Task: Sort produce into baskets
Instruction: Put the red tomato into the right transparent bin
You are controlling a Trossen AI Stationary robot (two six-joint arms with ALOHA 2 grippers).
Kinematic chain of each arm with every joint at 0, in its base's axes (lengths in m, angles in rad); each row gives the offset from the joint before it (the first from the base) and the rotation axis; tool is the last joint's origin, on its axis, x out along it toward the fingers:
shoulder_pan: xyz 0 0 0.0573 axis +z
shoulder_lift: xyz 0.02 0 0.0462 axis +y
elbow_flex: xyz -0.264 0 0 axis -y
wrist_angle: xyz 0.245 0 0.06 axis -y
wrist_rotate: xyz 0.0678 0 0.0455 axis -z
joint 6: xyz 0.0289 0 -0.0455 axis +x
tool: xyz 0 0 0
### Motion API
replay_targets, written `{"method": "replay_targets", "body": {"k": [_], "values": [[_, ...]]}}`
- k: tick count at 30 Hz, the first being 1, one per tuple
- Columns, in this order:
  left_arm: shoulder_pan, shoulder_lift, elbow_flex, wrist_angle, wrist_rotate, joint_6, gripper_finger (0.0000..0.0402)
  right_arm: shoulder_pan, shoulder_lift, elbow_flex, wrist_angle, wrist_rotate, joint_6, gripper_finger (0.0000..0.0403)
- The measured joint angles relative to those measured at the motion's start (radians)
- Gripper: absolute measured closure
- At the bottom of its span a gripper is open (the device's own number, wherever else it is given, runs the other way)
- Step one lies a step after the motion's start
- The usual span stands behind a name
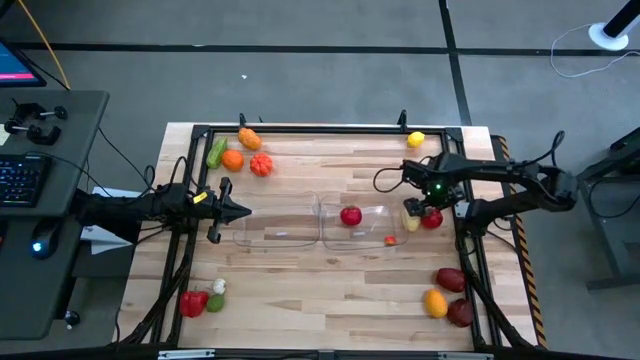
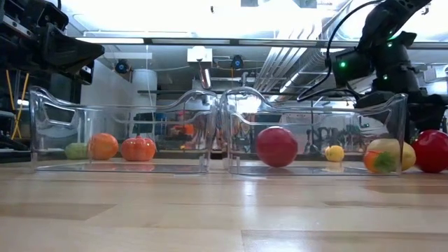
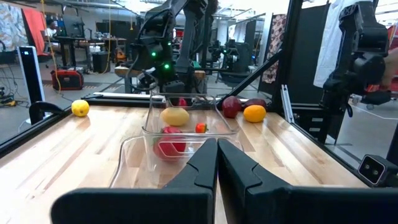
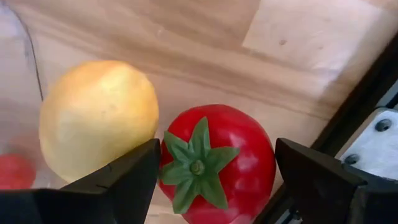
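My right gripper (image 4: 217, 149) points down over a red tomato (image 4: 239, 155) with a green leafy top, just outside the right basket's (image 1: 362, 226) right end. A yellow fruit (image 4: 93, 118) lies against the tomato. The right basket, a clear tub, holds a red apple (image 1: 350, 215) and a small red piece (image 1: 389, 240). The left basket (image 1: 275, 225) has nothing in it. My left gripper (image 1: 240, 210) waits level and shut at that basket's left end. My right gripper has the tomato between its two fingers, one against each side of its round body (image 4: 266, 168). The fingers come from above, pointing down. The tomato stands upright with its leafy top up, and its underside rests on the table (image 2: 430, 150).
An orange mango-like fruit, a green piece (image 1: 217, 152), an orange (image 1: 233, 159) and a pumpkin (image 1: 261, 165) lie at the far left. A lemon (image 1: 416, 140) lies at the far right. A red pepper (image 1: 193, 302) lies near left, and dark maroon pieces (image 1: 450, 279) near right.
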Motion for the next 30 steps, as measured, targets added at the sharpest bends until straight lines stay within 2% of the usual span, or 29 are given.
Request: {"method": "replay_targets", "body": {"k": [10,13,16,20,26,30], "values": [[0.000,0.000,0.000,0.000,0.000,0.000,0.0401,0.100,0.001,0.000,0.001,-0.008,0.081,0.0094],[0.000,0.000,0.000,0.000,0.000,0.000,0.0401,0.119,0.001,0.000,0.000,-0.003,0.088,0.0106],[0.000,0.000,0.000,0.000,0.000,0.000,0.0401,0.133,0.001,0.000,-0.021,0.000,0.108,0.0140],[0.000,0.000,0.000,0.000,0.000,0.000,0.0401,0.151,-0.009,0.017,-0.060,0.006,0.103,0.0208],[0.000,0.000,0.000,0.000,0.000,0.000,0.0401,0.156,-0.067,0.138,-0.173,0.130,0.092,0.0301],[0.000,0.000,0.000,0.000,0.000,0.000,0.0401,0.152,-0.111,0.208,-0.211,0.152,0.082,0.0338]]}}
